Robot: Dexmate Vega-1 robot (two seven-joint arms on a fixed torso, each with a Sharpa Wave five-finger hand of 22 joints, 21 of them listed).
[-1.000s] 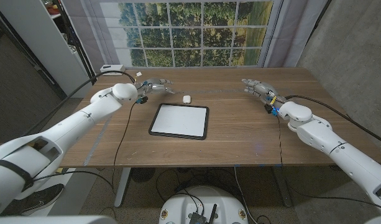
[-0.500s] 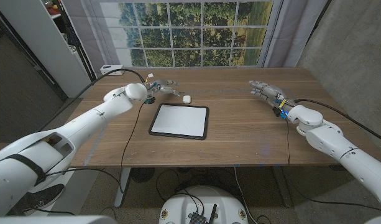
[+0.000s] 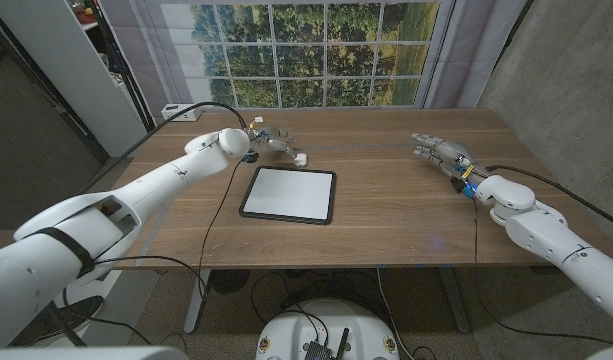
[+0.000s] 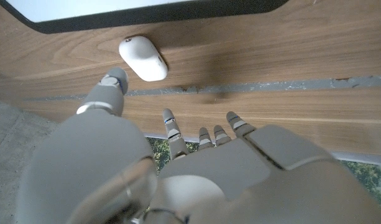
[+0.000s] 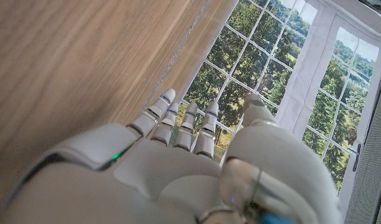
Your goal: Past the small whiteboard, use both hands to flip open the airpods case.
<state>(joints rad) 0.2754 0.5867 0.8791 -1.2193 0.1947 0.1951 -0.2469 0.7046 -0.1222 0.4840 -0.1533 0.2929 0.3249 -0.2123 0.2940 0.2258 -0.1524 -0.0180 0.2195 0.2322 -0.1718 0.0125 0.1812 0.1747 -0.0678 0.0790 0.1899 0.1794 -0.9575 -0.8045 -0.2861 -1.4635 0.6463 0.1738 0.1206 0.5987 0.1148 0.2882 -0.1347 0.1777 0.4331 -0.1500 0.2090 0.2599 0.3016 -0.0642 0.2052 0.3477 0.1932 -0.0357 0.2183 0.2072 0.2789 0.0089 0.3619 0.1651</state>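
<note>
One airpods case [image 3: 300, 158], one whiteboard [image 3: 289, 193], two hands.

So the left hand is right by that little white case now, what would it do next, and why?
Probably close the left hand gently around the airpods case to steady it. In the left wrist view a fingertip sits just beside the shut case, apparently not yet gripping it. The right hand hangs far off across the table, so it would likely come over afterwards to lift the lid.
</note>
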